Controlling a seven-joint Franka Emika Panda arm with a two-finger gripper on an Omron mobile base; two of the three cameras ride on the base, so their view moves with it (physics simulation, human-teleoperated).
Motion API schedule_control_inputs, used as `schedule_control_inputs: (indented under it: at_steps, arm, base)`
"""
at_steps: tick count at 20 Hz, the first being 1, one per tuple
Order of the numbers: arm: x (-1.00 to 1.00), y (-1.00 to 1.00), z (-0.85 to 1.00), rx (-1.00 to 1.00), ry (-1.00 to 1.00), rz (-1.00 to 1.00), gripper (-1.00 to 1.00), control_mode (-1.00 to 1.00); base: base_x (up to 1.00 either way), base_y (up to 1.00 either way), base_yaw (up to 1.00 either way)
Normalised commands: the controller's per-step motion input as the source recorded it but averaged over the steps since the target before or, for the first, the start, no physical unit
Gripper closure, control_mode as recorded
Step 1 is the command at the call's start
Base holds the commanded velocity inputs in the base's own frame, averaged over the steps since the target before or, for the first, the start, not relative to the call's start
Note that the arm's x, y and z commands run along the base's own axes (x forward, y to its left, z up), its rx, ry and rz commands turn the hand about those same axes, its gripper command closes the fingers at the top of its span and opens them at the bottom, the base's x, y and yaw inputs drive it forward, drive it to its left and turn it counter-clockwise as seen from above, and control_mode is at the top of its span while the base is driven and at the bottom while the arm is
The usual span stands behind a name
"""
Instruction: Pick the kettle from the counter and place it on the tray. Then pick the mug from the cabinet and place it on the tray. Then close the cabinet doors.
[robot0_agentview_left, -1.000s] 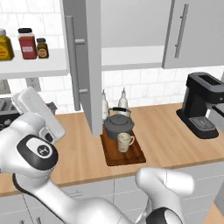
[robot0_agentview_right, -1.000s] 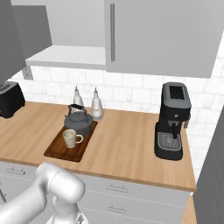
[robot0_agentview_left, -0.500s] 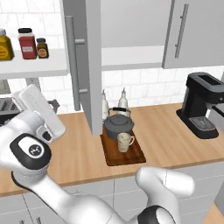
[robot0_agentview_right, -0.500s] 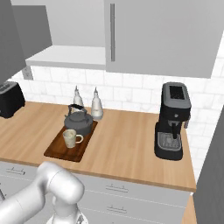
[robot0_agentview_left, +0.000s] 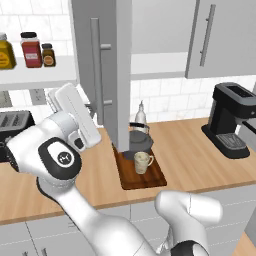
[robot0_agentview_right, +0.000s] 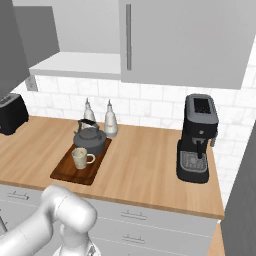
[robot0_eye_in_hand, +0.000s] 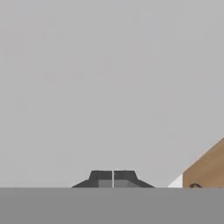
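With fingers pressed together, our gripper (robot0_eye_in_hand: 113, 179) faces the tall flat grey cabinet door (robot0_agentview_left: 102, 70); we judge a glancing push might slip off, leaving it ajar.

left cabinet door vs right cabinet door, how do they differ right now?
The left cabinet door stands swung out edge-on over the counter, hiding part of the tray; the right cabinet door lies flat, shut against the cabinet. The shut gripper faces a grey panel close up, probably the left door; nothing is near the right door. Both are tall flat grey panels with a vertical silver bar handle.
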Motion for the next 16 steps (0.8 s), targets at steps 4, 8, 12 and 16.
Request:
schedule_control_inputs:
  at_steps: [4,8,12,16]
  arm:
    - [0.00,-1.00,0.23,0.00,-0.04,-0.04,1.00,-1.00]
    - [0.06,-0.92,0.14,0.00,-0.03,-0.01,1.00,-1.00]
    - [0.41,-0.47,0.21,0.00,-0.06,0.00,1.00,-1.00]
    - [0.48,-0.27,0.44,0.00,-0.12,0.00,1.00,-1.00]
  base:
    - [0.00,0.00,0.00]
    - [0.00,0.00,0.00]
    - [0.00,0.00,0.00]
    - [0.00,0.00,0.00]
